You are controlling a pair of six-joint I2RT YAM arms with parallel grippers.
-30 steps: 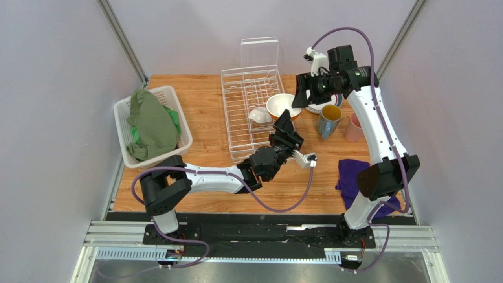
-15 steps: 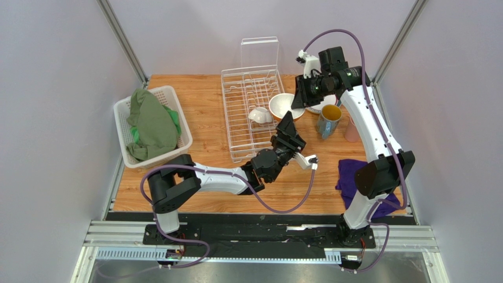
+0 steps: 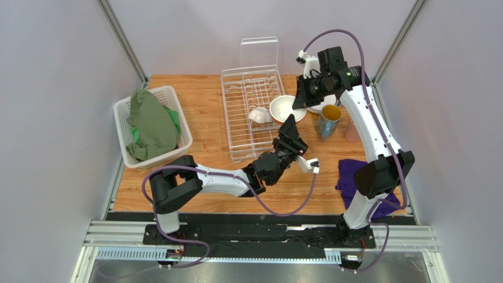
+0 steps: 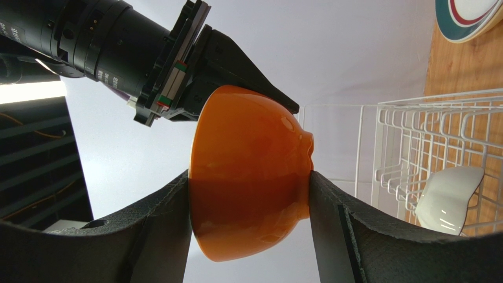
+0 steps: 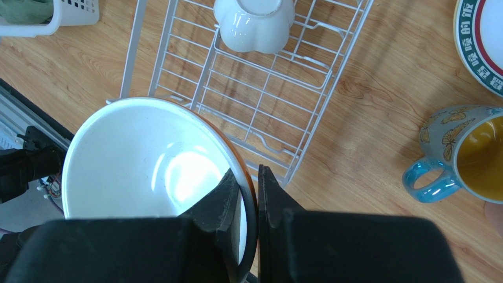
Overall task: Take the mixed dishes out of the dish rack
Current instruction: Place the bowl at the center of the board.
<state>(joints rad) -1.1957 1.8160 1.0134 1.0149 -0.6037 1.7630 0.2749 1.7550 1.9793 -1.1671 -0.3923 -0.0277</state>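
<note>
Wooden desk (image 3: 206, 118) lies below. Lifted over the right edge of the dish rack (image 3: 248, 88) is the orange bowl (image 5: 147, 159), caught from two sides. The right gripper (image 5: 248, 177) is clenched on its thin rim, while the left gripper (image 4: 250, 177) hugs its rounded outside. Trouble would likely come if either arm pulls away before the other lets go: the glossy bowl could twist loose and drop onto the small white cup (image 3: 258, 115) lying in the rack.

cup (image 3: 258, 115) in dish rack (image 3: 242, 88), mug (image 3: 328, 121) right of it
</note>
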